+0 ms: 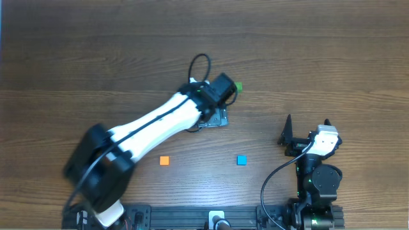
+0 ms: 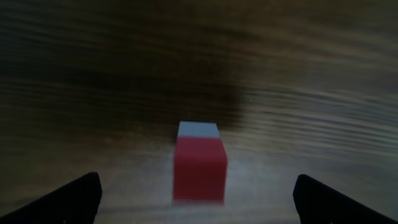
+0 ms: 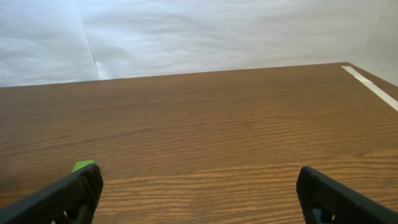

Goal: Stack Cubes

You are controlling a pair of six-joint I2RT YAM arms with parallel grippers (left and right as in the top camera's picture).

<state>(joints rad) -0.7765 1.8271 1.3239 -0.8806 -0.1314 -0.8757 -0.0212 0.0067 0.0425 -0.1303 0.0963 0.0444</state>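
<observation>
A red cube [image 2: 199, 169] rests on a pale grey cube on the wooden table, a little ahead of my left gripper [image 2: 196, 186], whose fingers are open and level with either side of it. From above, the left gripper [image 1: 214, 110] hangs over the table's middle and covers that cube. Just beyond it lies a green cube [image 1: 238, 86], also seen as the green cube [image 3: 84, 165] from the right wrist. An orange cube [image 1: 165, 160] and a blue cube [image 1: 241, 160] lie near the front. My right gripper [image 1: 307, 122] is open and holds nothing, at the front right.
The wooden table [image 1: 332, 57] has bare room at the back and on both sides. A strip of pale tape [image 3: 373, 87] marks the table's far corner, with a white wall behind it.
</observation>
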